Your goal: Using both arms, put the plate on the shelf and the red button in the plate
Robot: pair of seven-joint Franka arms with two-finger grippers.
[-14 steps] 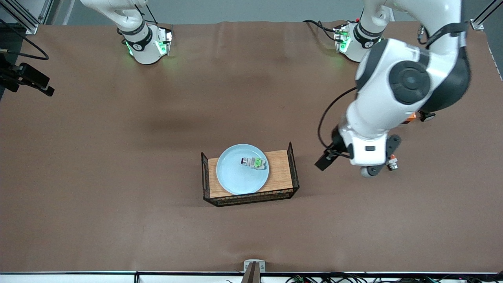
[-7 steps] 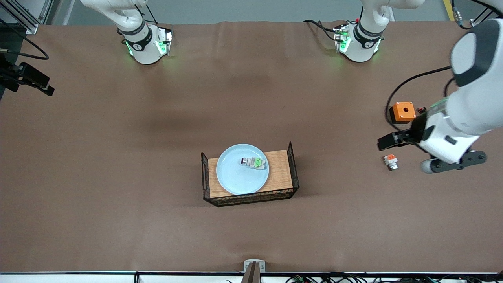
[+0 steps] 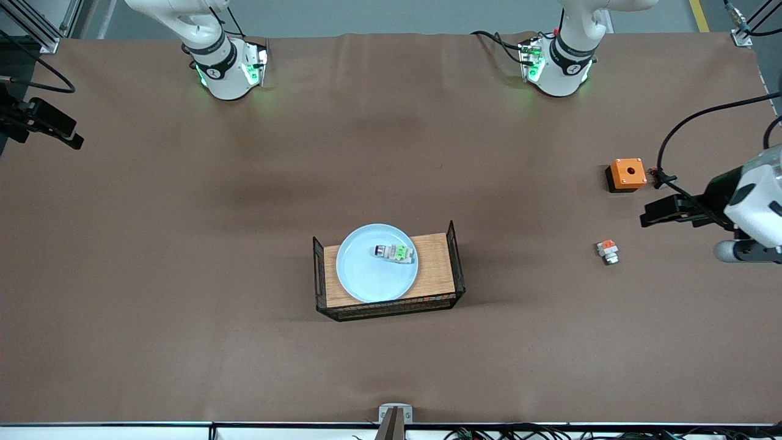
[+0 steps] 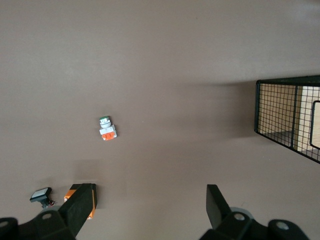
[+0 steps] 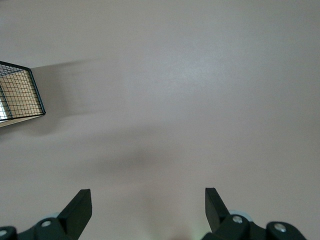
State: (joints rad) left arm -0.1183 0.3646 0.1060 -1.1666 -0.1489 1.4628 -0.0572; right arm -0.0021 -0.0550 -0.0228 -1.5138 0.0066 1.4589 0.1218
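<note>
The pale blue plate (image 3: 366, 278) lies on the wooden tray (image 3: 441, 269) in the middle of the table. The red button (image 3: 394, 252) lies on its side on the plate, green block showing. My left gripper (image 4: 147, 192) is open and empty, high over the table at the left arm's end; its hand (image 3: 754, 205) shows at the edge of the front view. My right gripper (image 5: 147, 197) is open and empty over bare table, a corner of the tray's wire side (image 5: 17, 92) in its view. The right gripper is at the left edge of the front view.
A white piece with an orange block (image 3: 607, 250) lies toward the left arm's end, also in the left wrist view (image 4: 107, 130). An orange box (image 3: 626, 174) stands farther from the front camera. A small black-bodied button (image 4: 41, 196) lies beside that box. The tray has black wire sides (image 4: 287, 120).
The left arm has swung away from beside the tray to its own end of the table, uncovering the orange box and the white-and-orange piece. Plate and red button have not moved.
</note>
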